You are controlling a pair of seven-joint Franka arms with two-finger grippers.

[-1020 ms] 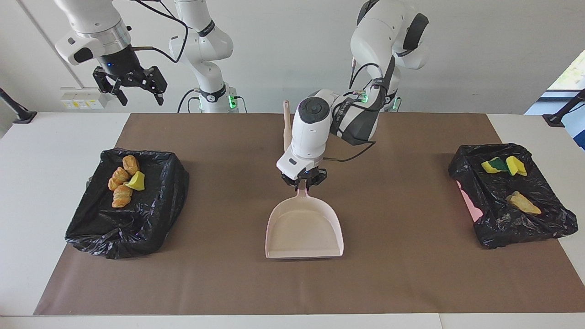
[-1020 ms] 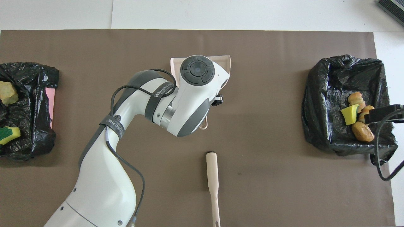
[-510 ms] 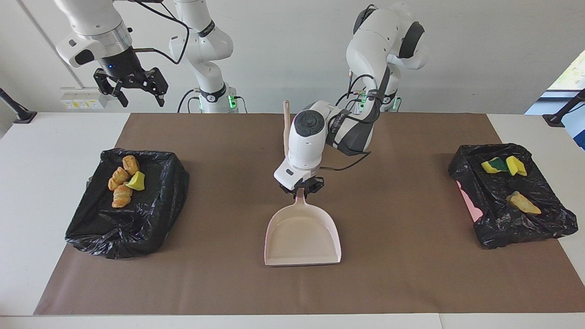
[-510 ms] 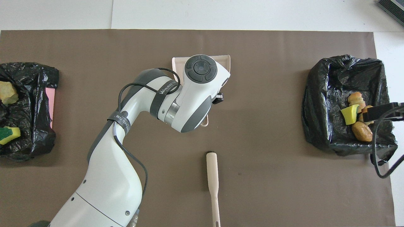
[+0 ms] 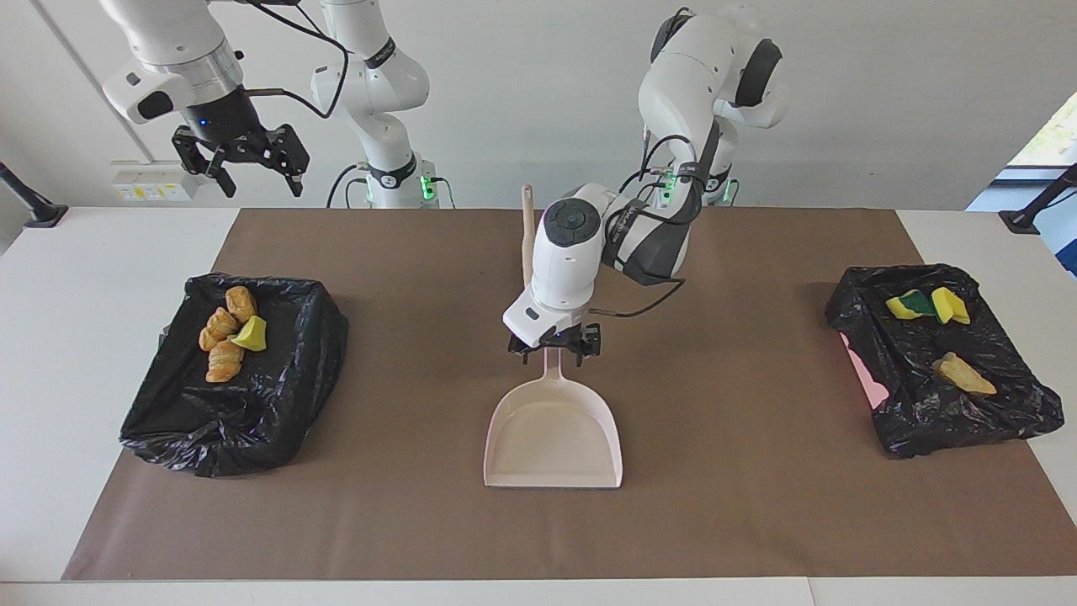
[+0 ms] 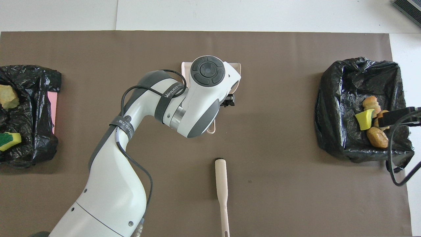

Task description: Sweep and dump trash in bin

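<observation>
**Nearly finished: trash binned, dustpan set down**

Closest to the robots, the brush [image 6: 222, 191] lies on the brown mat, untouched. Farther out at mid-table, the left hand [image 5: 554, 347] sits low over the handle of the dustpan [image 5: 553, 433]; its fingers stand apart to either side of the handle and do not clamp it. The pan lies flat on the mat and holds nothing. The right hand [image 5: 238, 157] waits raised over the right arm's end of the table, fingers apart. All visible trash lies in two black-lined bins: pastries and a sponge bit [image 5: 227, 335] in the bin [image 5: 252, 421] at the right arm's end, sponge bits and a bread chunk [image 5: 934, 324] in the bin [image 5: 968, 421] at the left arm's end. No piece shows on the mat, so probably only withdrawal remains.
</observation>
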